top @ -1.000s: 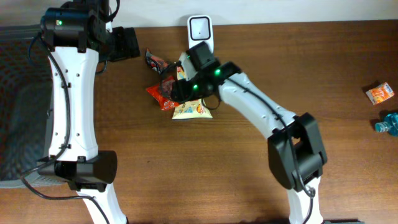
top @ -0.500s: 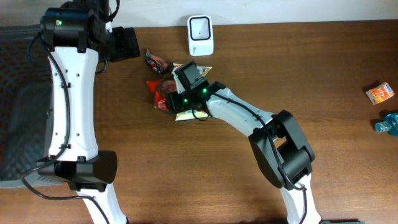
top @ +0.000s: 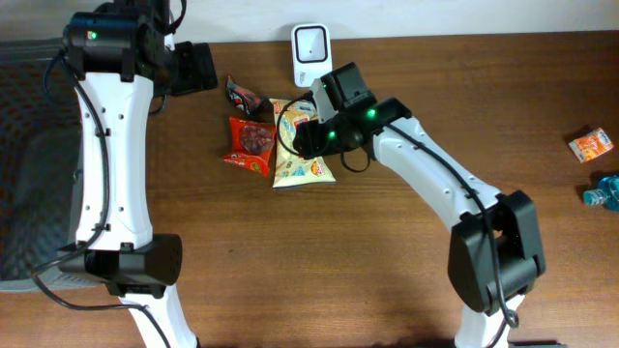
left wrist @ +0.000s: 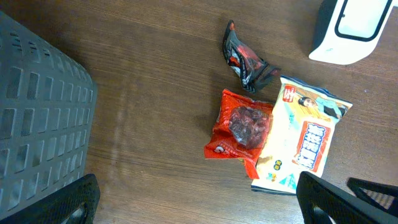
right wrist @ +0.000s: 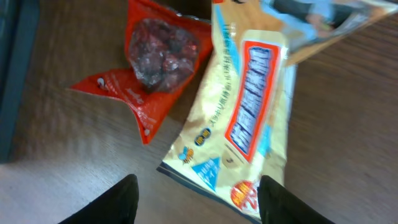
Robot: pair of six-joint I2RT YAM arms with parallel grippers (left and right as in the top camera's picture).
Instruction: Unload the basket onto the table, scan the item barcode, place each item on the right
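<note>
The scanner (top: 311, 53) shows overhead and from the left wrist only.

Seen from overhead, the right arm (top: 426, 164) covers one upper corner of the yellow snack bag (top: 300, 169), and the picture's edge cuts off a blue item (top: 604, 187). The orange packet (top: 590, 145) is too small to read. The left wrist view crops the scanner (left wrist: 348, 28) and shows only the tips of the left fingers (left wrist: 65, 202). The right wrist view is blurred: the bag's print is unreadable and its top runs out of frame.
</note>
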